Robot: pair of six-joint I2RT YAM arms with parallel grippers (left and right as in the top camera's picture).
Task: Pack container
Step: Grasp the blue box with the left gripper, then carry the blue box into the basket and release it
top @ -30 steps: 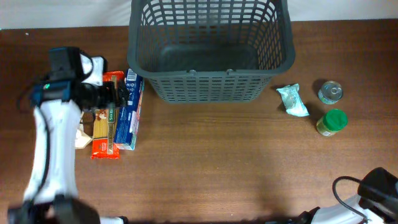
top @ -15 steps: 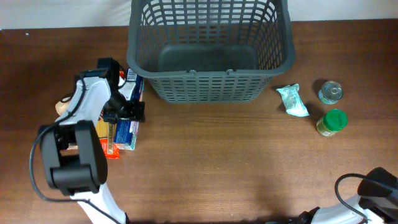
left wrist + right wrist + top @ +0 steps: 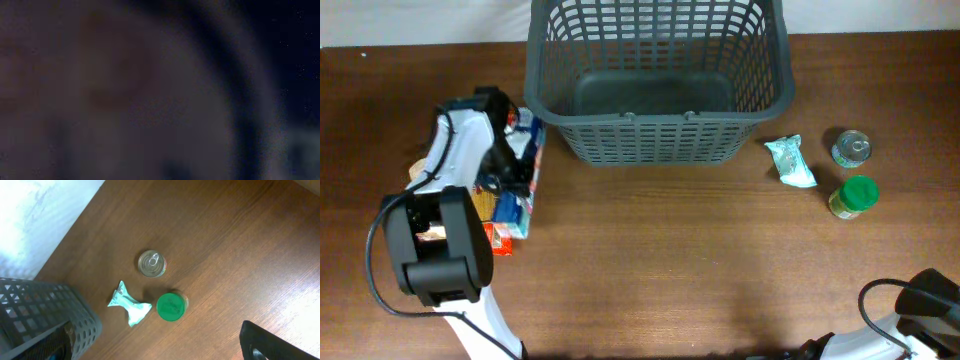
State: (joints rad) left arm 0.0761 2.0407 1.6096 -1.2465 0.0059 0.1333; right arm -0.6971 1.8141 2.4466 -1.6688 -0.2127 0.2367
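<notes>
At the far edge of the table (image 3: 670, 270), middle of the overhead view: container (image 3: 660, 140), dark grey lattice basket, upright, open side up, solid bottom visible through the mouth. Far rim cut off by the top of the frame. Corner of it also in the right wrist view, lower left.

Just left of the container: stack of flat packages lying side by side, blue box (image 3: 523, 205) nearest the basket, orange packet (image 3: 498, 238) on its outer side. Left gripper (image 3: 512, 168) low over this stack, arm arched above it and covering most of it. Jaw state impossible to tell from overhead. Left wrist view only dark blur, pressed close to something.

Right of the container, apart from it: pale green pouch (image 3: 790, 162), then tin can (image 3: 851, 148), then green-lidded jar (image 3: 853, 196) just in front of the can. All three separate on bare wood.

Right gripper (image 3: 270, 342) fingers in both lower corners of its own view, well back from these items; spread apart.
</notes>
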